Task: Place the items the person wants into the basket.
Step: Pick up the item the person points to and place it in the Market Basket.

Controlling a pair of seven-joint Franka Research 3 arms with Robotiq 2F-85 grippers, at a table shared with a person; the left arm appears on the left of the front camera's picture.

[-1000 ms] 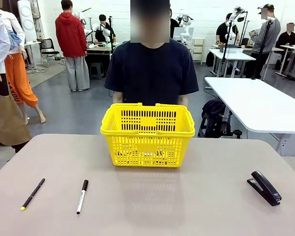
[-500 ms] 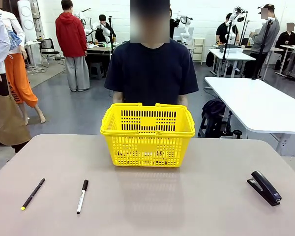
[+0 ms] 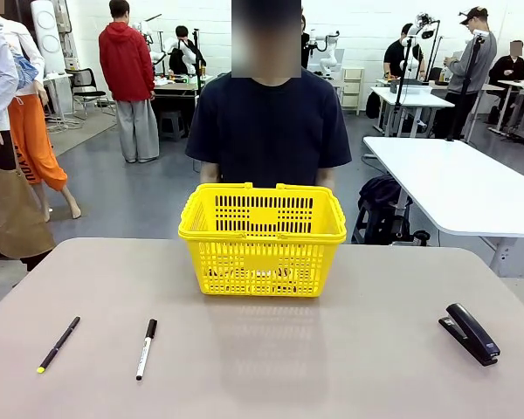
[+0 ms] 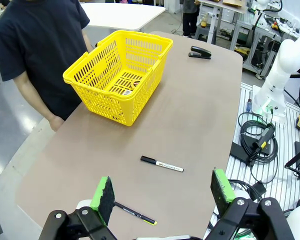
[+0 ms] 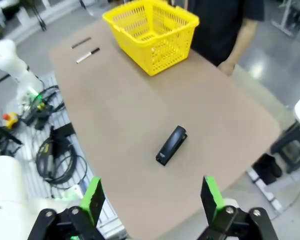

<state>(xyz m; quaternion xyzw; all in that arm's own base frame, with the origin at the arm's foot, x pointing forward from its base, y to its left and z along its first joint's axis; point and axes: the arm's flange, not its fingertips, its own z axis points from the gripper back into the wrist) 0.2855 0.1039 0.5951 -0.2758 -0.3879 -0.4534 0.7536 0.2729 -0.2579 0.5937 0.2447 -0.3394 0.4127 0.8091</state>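
The yellow basket (image 3: 263, 237) stands at the far middle of the table, right in front of the person (image 3: 269, 122) in a dark T-shirt, whose arms hang behind it. Something small lies on the floor of the basket (image 4: 121, 75). A black stapler (image 3: 470, 333) lies near the table's right edge, also seen as the stapler (image 5: 171, 145) below my right gripper (image 5: 151, 197), which hovers high with jaws open and empty. My left gripper (image 4: 163, 192) is open too, high above the near left of the table, with nothing between its fingers.
A thin black pen with a yellow tip (image 3: 58, 344) and a black-and-white marker (image 3: 146, 348) lie on the near left of the table. The marker (image 4: 162, 164) and pen (image 4: 135, 213) lie below my left gripper. Cables and robot bases sit beyond the table's near edge.
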